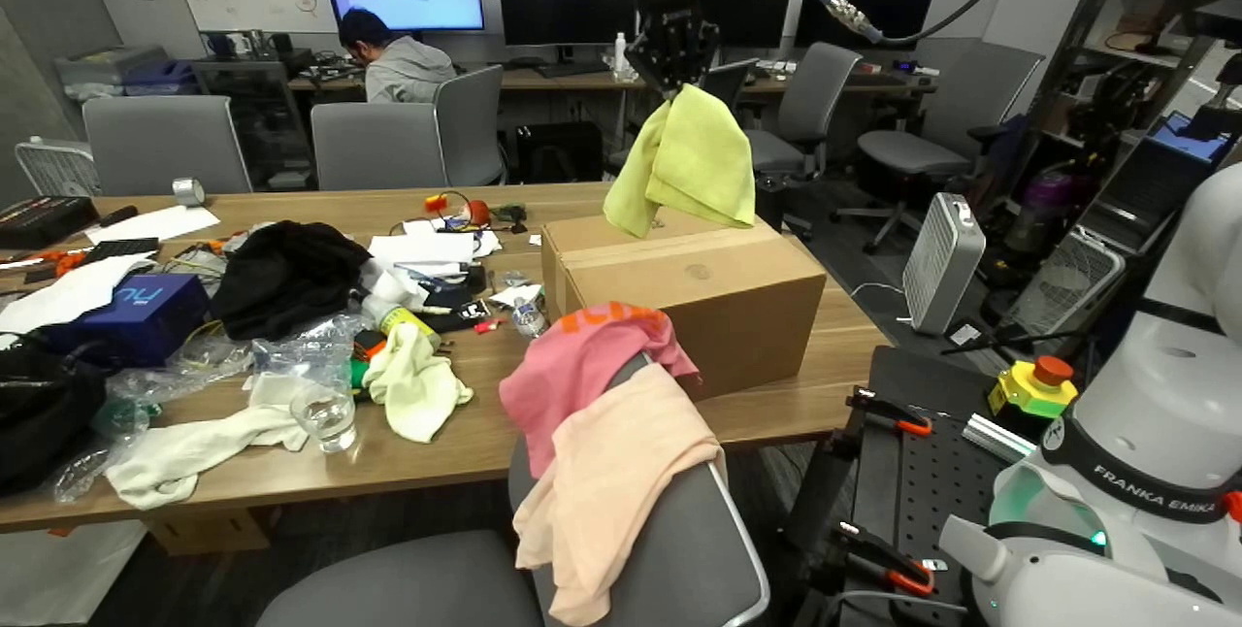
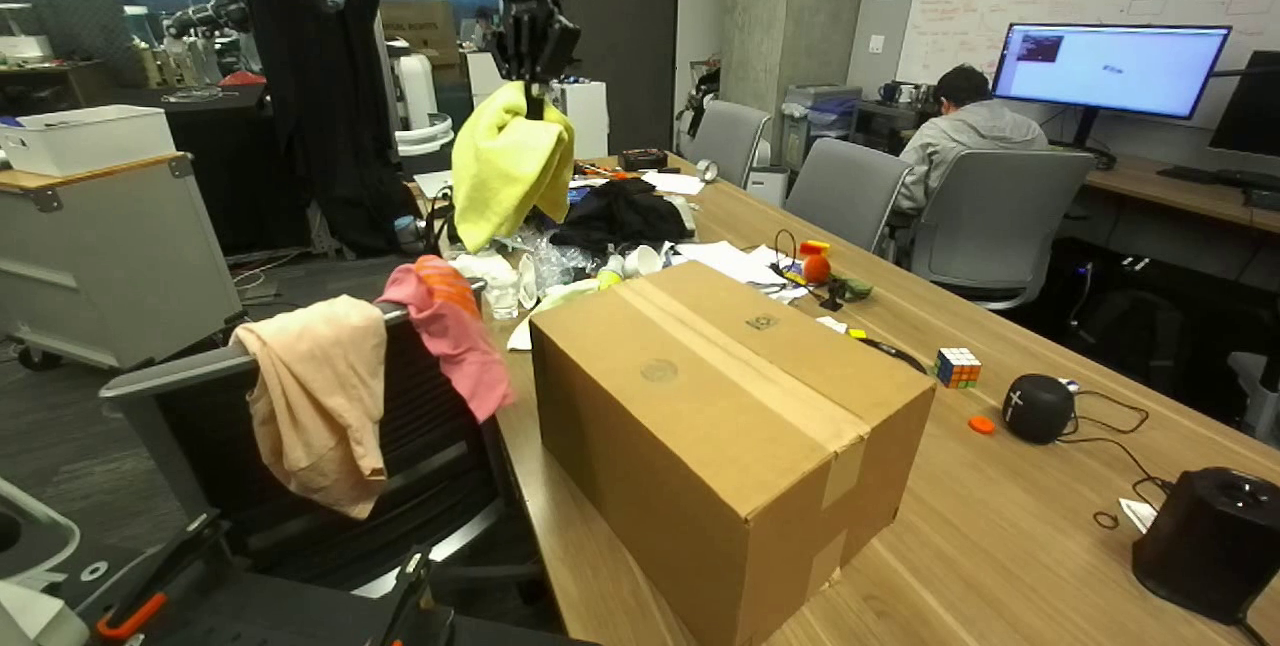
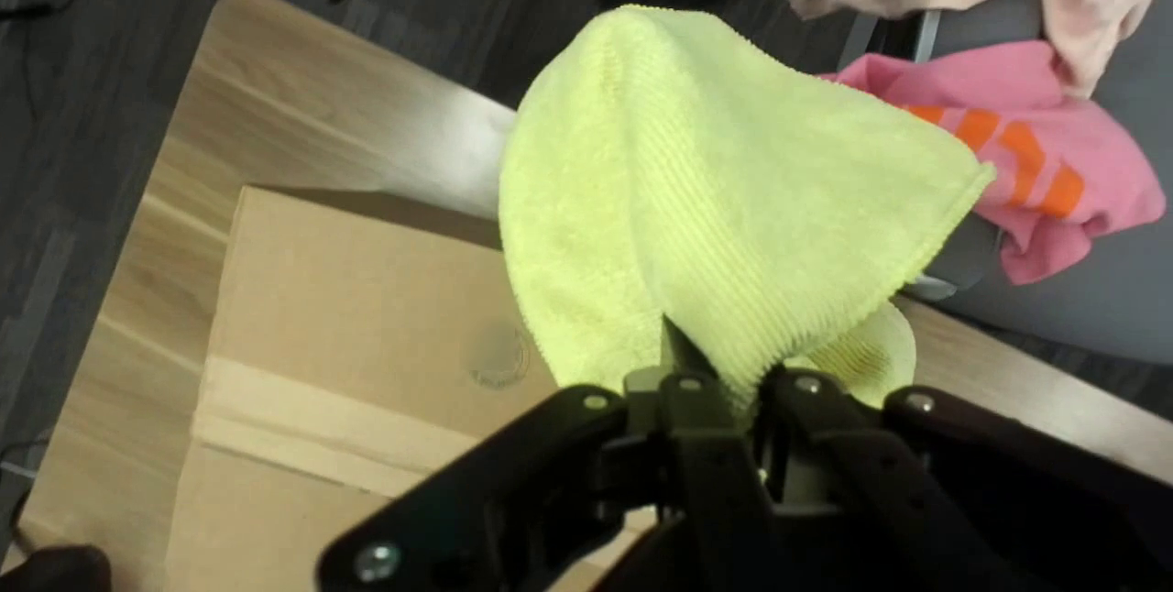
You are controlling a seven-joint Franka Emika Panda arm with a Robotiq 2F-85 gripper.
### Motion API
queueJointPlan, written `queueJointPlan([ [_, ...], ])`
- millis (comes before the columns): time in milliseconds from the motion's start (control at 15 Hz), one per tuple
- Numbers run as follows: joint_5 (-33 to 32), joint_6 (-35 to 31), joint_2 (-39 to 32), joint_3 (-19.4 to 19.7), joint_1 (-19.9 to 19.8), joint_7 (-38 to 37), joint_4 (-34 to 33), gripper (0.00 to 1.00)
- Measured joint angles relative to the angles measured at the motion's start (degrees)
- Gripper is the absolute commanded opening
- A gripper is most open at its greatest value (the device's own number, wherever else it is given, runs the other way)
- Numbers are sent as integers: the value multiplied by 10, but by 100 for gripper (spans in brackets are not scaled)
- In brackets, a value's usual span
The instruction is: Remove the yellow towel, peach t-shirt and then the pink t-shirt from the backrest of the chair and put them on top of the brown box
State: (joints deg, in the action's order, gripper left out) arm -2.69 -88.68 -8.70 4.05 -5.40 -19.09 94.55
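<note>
1. Fingers [image 3: 701, 409] closed, pinching the yellow towel [image 1: 689, 161], which hangs in the air near the brown box [image 2: 725, 391].
2. The box stands on the counter [image 2: 1000, 546], near the chair [image 1: 679, 544].
3. Peach t-shirt [image 1: 616, 481] and pink t-shirt [image 1: 582, 370] drape over its backrest.

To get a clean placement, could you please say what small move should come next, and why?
Probably ease the gripper toward the middle of the brown box: it grips the yellow towel, which in an exterior view hangs outside the box's outline.
</note>
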Motion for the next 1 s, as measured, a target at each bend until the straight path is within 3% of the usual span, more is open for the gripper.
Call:
queueJointPlan([
  [133, 30, 21, -17, 11, -11, 3, -18, 3],
  [333, 40, 1, -33, 29, -23, -7, -36, 3],
  [867, -20, -209, -36, 61, -27, -101, -28, 3],
  [933, -36, -234, -36, 63, -26, -116, -24, 36],
  [1000, -55, -259, -36, 65, -26, -133, -19, 37],
])
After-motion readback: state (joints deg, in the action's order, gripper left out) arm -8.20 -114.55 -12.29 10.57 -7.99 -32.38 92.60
